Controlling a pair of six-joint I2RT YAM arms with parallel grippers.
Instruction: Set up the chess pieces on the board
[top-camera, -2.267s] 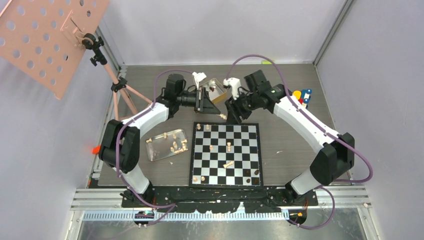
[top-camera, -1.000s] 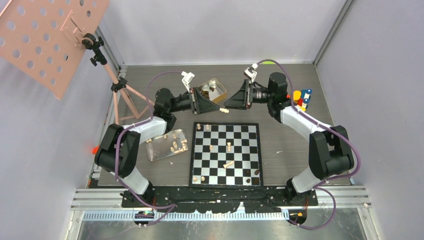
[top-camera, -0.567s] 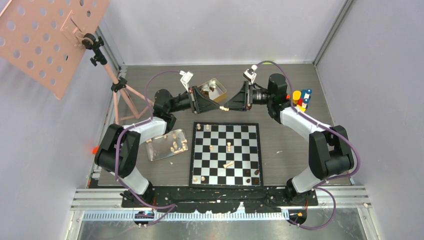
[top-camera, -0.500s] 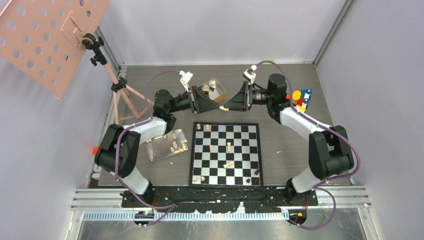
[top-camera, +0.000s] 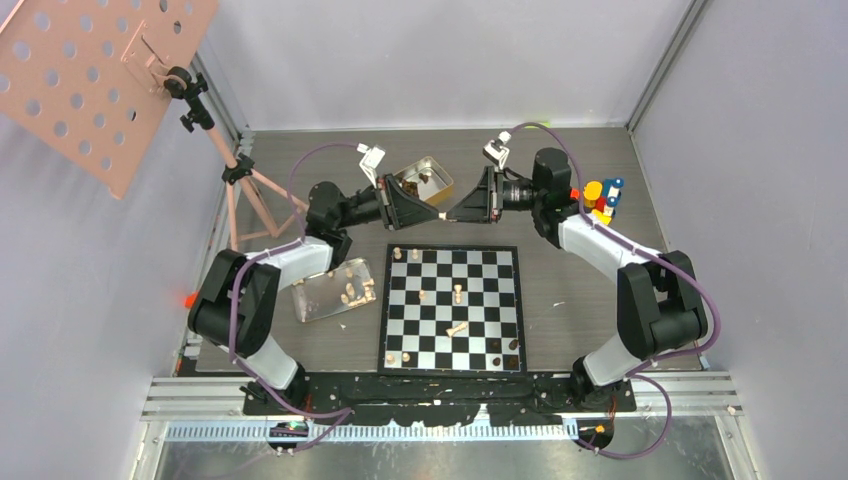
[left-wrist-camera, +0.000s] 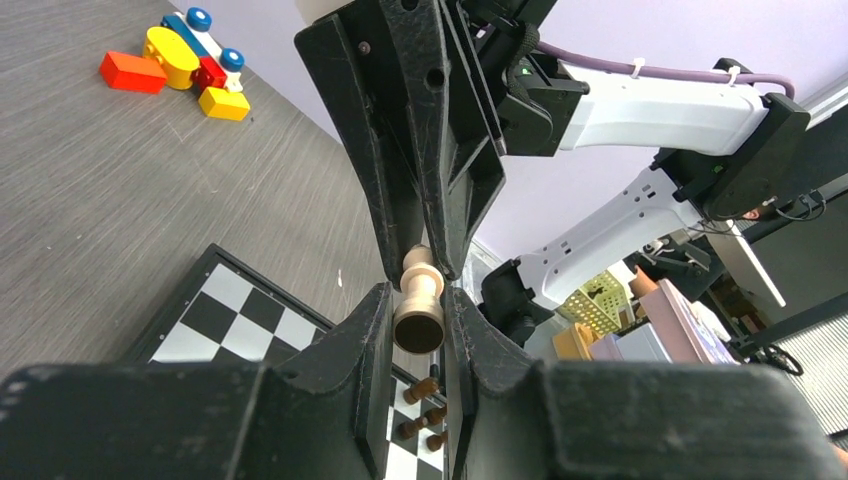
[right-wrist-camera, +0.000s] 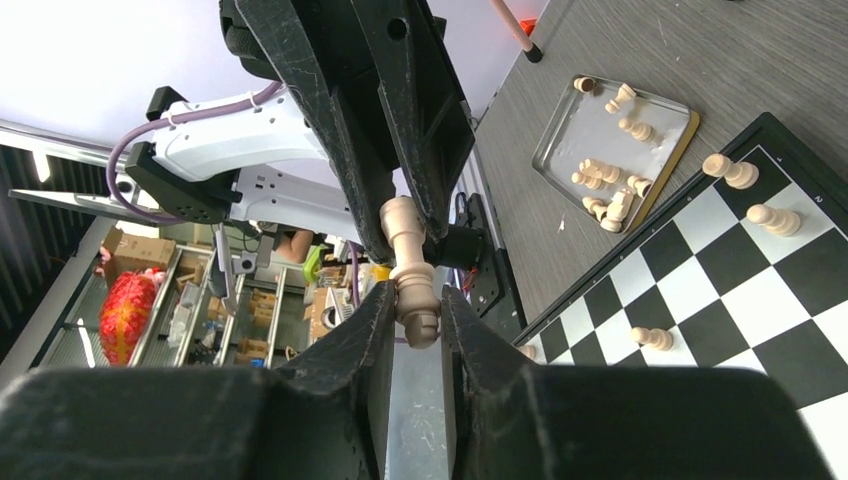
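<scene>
A robotics lab: 2 white-and-black arms (top-camera: 600, 240) on a silver aluminium rail (top-camera: 190, 400), lilac partition walls (top-camera: 430, 60), cluttered storage shelves (right-wrist-camera: 190, 310) beyond the right fingers (right-wrist-camera: 345, 370).

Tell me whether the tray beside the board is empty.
No, several pale chess pieces lie in the tray.

Grey table (top-camera: 572, 272) carries board (top-camera: 481, 301), tray (top-camera: 318, 306), tin (top-camera: 443, 183), toy blocks (top-camera: 600, 193).
</scene>
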